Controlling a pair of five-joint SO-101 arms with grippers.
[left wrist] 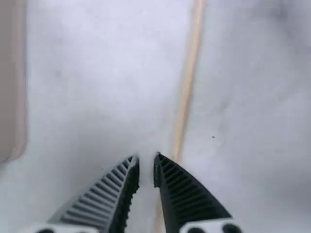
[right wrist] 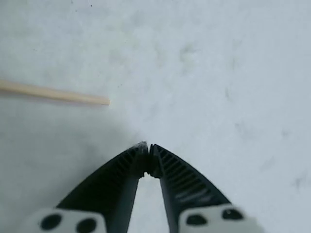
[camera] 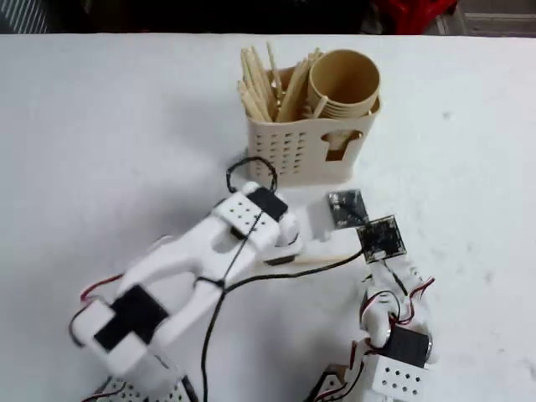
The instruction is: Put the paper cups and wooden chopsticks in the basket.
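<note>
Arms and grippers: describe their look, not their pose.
Both arms are white, blocky plastic. The left arm has black panels and a black cable; the right arm carries red wires. Each gripper's fingers are black, ribbed and tapered to a point.

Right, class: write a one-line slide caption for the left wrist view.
Left hand, slightly open, poised over a wooden chopstick lying on the white table.

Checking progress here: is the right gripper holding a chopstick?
No, the right gripper is shut on nothing, and the chopstick lies on the table apart from it.
</note>
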